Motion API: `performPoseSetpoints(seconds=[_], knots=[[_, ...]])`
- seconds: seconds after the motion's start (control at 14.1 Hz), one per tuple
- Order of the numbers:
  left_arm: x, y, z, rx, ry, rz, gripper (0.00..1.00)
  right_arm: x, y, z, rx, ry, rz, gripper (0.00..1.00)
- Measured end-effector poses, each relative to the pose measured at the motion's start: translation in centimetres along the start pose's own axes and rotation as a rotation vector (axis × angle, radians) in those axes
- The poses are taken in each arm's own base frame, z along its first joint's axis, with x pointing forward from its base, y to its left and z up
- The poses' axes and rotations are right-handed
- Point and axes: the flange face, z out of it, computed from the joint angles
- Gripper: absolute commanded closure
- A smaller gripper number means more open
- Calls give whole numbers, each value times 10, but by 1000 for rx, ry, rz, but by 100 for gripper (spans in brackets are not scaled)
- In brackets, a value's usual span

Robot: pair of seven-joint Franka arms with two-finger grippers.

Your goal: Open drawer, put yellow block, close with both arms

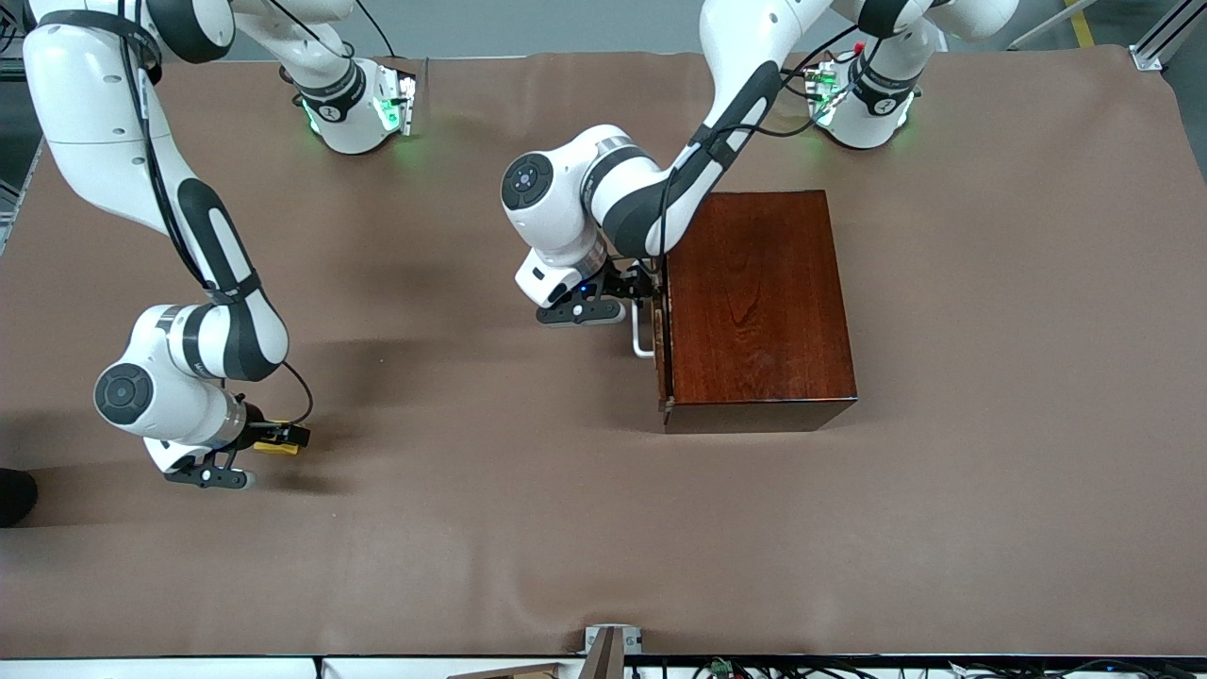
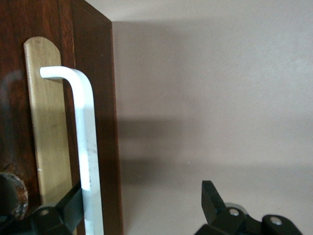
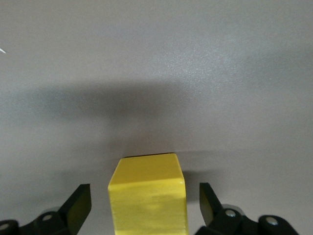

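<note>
Front view first: I am watching the left gripper [image 1: 630, 294] working at the front of the wooden box [image 1: 759, 297], level with the white handle [image 1: 642, 332] of the drawer [image 1: 664, 330], which is looking shut or barely cracked. I judge I am parking it there because the pull has to come first. Toward the right arm's end of the table, the right gripper [image 1: 273, 441] is sitting low at the yellow block [image 1: 279, 445], well apart from the box and nearer to the camera than it, so the pick can be prepared while the drawer is being opened.

Left wrist view next: the fingers [image 2: 211, 198] are standing wide, one on each side of the handle [image 2: 87, 147], straddling it without pinching it. The pale strip of the drawer front [image 2: 46, 137] is showing beside the bar.

Right wrist view last: the block [image 3: 148, 198] is resting on the table between the fingers [image 3: 78, 205], with a clear gap on both sides. The hand is spread wide and not yet gripping, centred so a squeeze should catch the cube squarely.
</note>
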Motion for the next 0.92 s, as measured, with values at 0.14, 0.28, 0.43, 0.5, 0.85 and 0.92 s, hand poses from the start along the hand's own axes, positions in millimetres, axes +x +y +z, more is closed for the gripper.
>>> performPoseSetpoints(seconds=[0.14,0.28,0.43,0.5,0.85,0.92], knots=[[1,4,-1,-32,16,-33,0,0,0,0,0,0,0,71],[3,3,-1,-39,20,-45,0,0,0,0,0,0,0,100],[4,4,-2,-59,17,-53,0,0,0,0,0,0,1,100],[5,6,-3,-78,15,-59,0,0,0,0,0,0,1,100],[4,17,-13,-186,24,-74,0,2,0,-9,1,7,-29,100],[1,25,-18,-231,36,-70,0,2,-1,-13,1,3,-64,100]])
